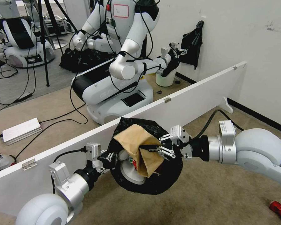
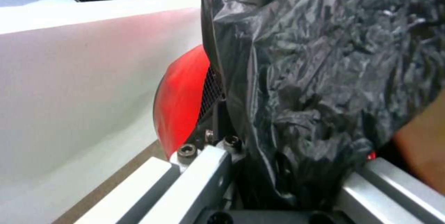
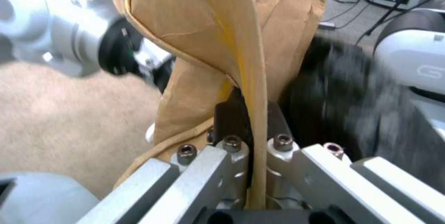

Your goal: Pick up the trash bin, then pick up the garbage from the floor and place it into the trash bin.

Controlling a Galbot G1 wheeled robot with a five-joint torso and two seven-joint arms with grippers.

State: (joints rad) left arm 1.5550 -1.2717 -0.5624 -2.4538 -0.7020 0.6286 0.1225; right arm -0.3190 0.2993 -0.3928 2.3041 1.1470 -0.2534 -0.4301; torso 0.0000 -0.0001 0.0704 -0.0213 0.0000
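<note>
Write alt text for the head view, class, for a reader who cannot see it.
The right hand pinches a crumpled tan paper bag over the mouth of a small round bin lined with glossy black plastic, which the left hand holds by its rim above beige carpet. A low white partition board stands behind.
</note>
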